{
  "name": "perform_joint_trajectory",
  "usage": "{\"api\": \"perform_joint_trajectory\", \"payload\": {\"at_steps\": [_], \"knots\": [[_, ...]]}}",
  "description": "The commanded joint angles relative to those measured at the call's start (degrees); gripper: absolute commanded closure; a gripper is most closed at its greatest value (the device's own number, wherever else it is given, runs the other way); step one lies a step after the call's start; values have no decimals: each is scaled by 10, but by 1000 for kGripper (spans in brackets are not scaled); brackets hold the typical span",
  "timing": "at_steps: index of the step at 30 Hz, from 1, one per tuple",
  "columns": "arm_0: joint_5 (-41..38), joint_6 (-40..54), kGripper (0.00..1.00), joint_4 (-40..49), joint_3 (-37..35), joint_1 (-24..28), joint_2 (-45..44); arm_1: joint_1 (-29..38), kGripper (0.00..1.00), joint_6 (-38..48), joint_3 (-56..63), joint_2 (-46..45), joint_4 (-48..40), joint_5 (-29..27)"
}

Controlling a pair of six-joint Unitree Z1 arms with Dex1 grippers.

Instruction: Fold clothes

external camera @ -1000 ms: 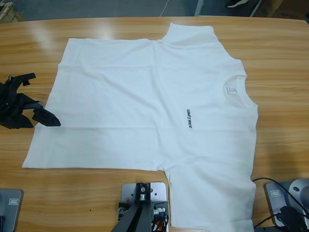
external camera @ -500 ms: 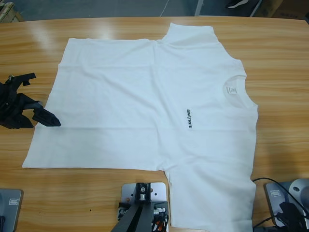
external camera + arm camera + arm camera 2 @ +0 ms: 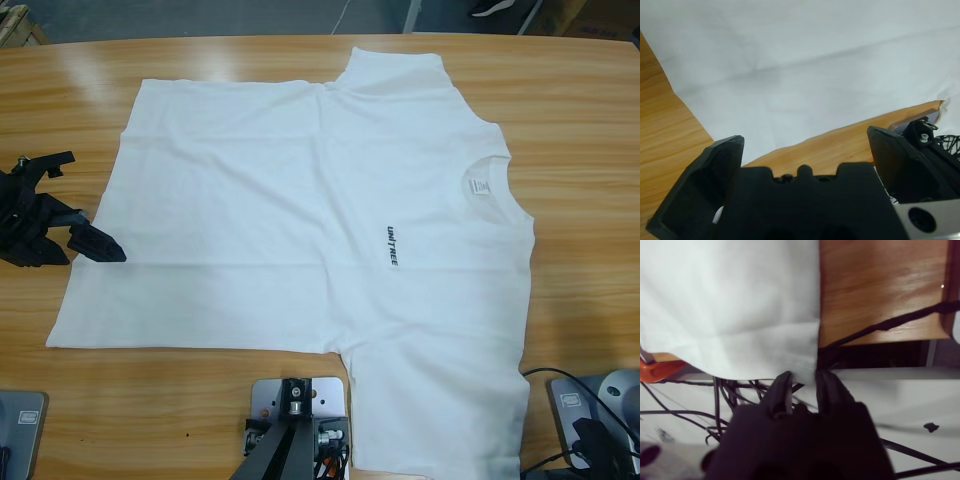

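The white T-shirt (image 3: 300,210) lies spread flat on the wooden table, collar (image 3: 490,185) to the right and hem to the left, with dark chest lettering (image 3: 391,245). My left gripper (image 3: 79,257) hovers over the table at the hem's edge, open and holding nothing. In the left wrist view (image 3: 805,140) the shirt (image 3: 805,65) lies just ahead of it. The near sleeve (image 3: 440,420) hangs over the table's front edge. In the right wrist view my right gripper (image 3: 805,380) is shut on the corner of that sleeve (image 3: 730,315).
Bare wood (image 3: 580,110) surrounds the shirt except where the near sleeve hangs over the edge. A black cable (image 3: 890,322) crosses the table corner beside the sleeve. More cables (image 3: 720,395) hang below the table edge. The right arm's dark end (image 3: 600,445) shows at the bottom right.
The right arm's dark end has slid slightly up and left at the picture's bottom corner. The near sleeve looks the same. The left gripper has not moved.
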Motion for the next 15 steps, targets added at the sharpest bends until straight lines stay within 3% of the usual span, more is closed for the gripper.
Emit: {"api": "perform_joint_trajectory", "payload": {"at_steps": [1,6,12,15], "knots": [[2,-7,32,5,6,-5,25,7,1000,5,16,11,-9,-12],[2,-6,32,5,5,-5,25,7,1000,-2,8,-15,13,-19],[2,-6,32,4,5,-5,26,8,1000,-29,-64,-162,233,-35],[2,-7,32,4,7,-5,26,7,1000,-38,-73,-209,289,-56]]}}
